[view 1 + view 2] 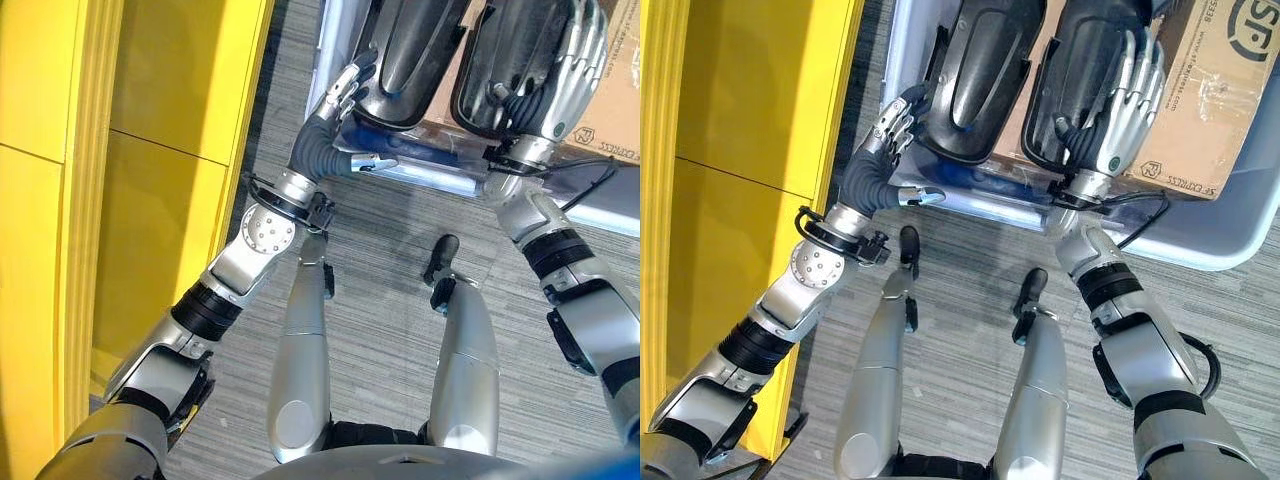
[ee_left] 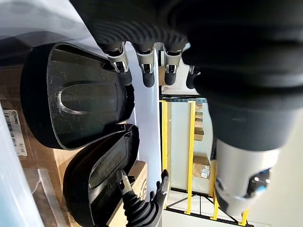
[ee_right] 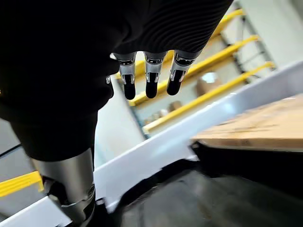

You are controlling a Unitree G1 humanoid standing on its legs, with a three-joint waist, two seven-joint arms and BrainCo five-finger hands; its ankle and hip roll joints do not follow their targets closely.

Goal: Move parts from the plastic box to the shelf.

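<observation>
Parts (image 1: 980, 70) lie in plastic box (image 1: 1240, 235); left hand (image 1: 895, 125) fingers relaxed, right hand (image 1: 1125, 110) fingers spread flat on one.

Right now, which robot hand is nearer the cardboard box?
Right. The right robot hand lies over the black part right beside the cardboard box; the left robot hand is at the other black part, farther away.

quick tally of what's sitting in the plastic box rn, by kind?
Black molded parts: 2, one by the left hand at, one under the right hand at
Cardboard boxes: 1
Total: 3, all in the plastic box
</observation>
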